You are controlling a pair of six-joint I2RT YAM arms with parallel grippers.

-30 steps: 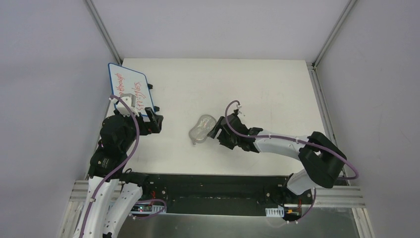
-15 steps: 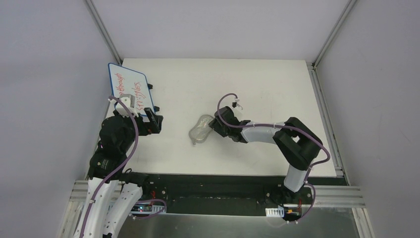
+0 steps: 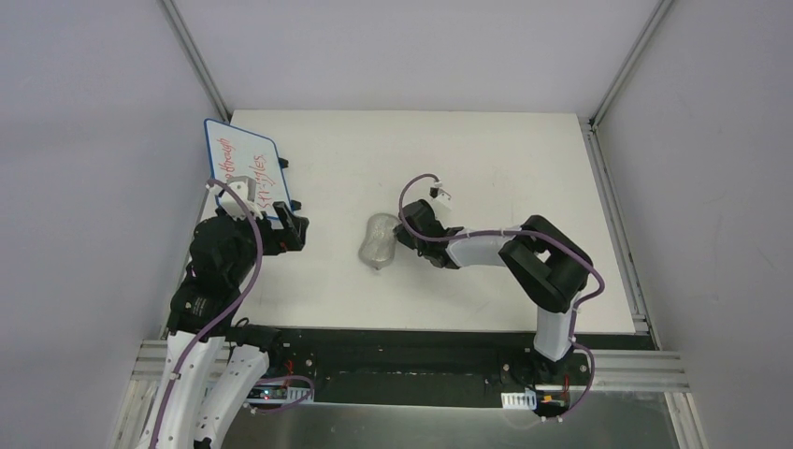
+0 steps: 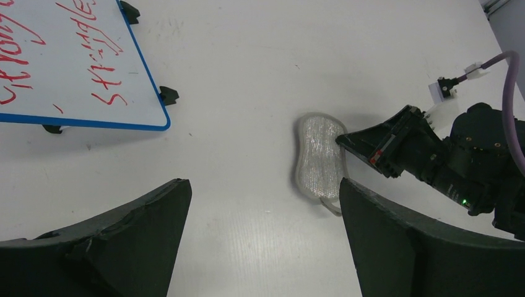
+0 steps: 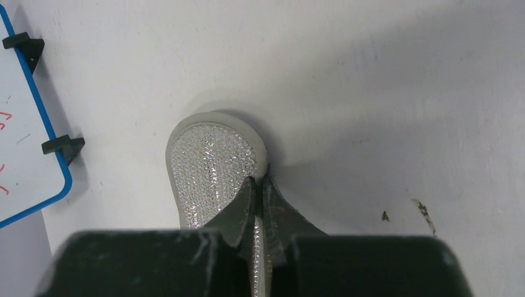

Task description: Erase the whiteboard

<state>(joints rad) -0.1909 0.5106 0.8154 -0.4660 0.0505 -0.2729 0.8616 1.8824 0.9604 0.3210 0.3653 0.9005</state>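
Observation:
The whiteboard (image 3: pixel 241 168), white with a blue rim and red handwriting, lies at the table's far left; its corner also shows in the left wrist view (image 4: pixel 68 62) and the right wrist view (image 5: pixel 25 148). A silvery, glittery pad (image 3: pixel 378 241) with a pale rim lies mid-table (image 4: pixel 319 154). My right gripper (image 3: pixel 400 239) is shut on the pad's right edge (image 5: pixel 210 161), the fingertips (image 5: pixel 259 180) pinching the rim. My left gripper (image 3: pixel 292 229) stands open just below the whiteboard's near corner, with only bare table between its fingers (image 4: pixel 265 182).
The white table (image 3: pixel 486 168) is walled by grey panels with metal posts at the back corners. The arm bases and a black rail (image 3: pixel 402 351) run along the near edge. A few small dark specks (image 5: pixel 421 207) mark the table near the right gripper.
My right gripper has slid left onto the pad and shut on its right edge, and its arm has folded in. The pad has turned slightly. The left arm has not moved.

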